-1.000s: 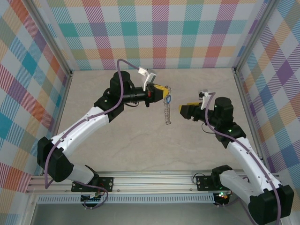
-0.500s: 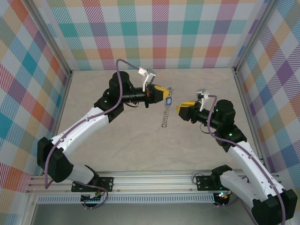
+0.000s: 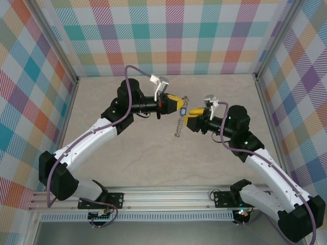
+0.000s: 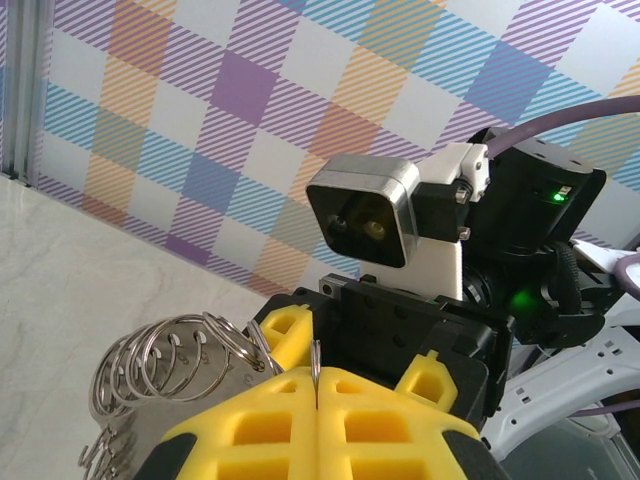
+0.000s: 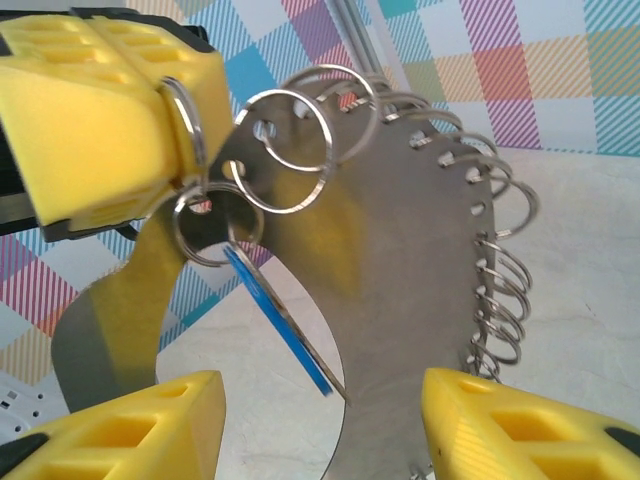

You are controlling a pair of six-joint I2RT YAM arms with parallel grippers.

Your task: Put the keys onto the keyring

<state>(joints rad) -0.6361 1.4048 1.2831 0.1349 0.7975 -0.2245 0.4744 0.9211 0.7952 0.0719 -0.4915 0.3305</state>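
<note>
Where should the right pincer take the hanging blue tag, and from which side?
Probably the free lower end of the thin blue plastic tag, squeezed across its flat faces. It hangs edge-on between the yellow pads of the open right pincer, its top ringed to the grey metal hoop in the shut left pincer. Come straight in from the right.

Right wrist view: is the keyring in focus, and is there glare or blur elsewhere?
Right wrist: keyring sharp, blue tag edge-on, right gripper's fingers slightly soft. Left wrist: wire loops glint without washing out. Top external: even light, keyring tiny.
</note>
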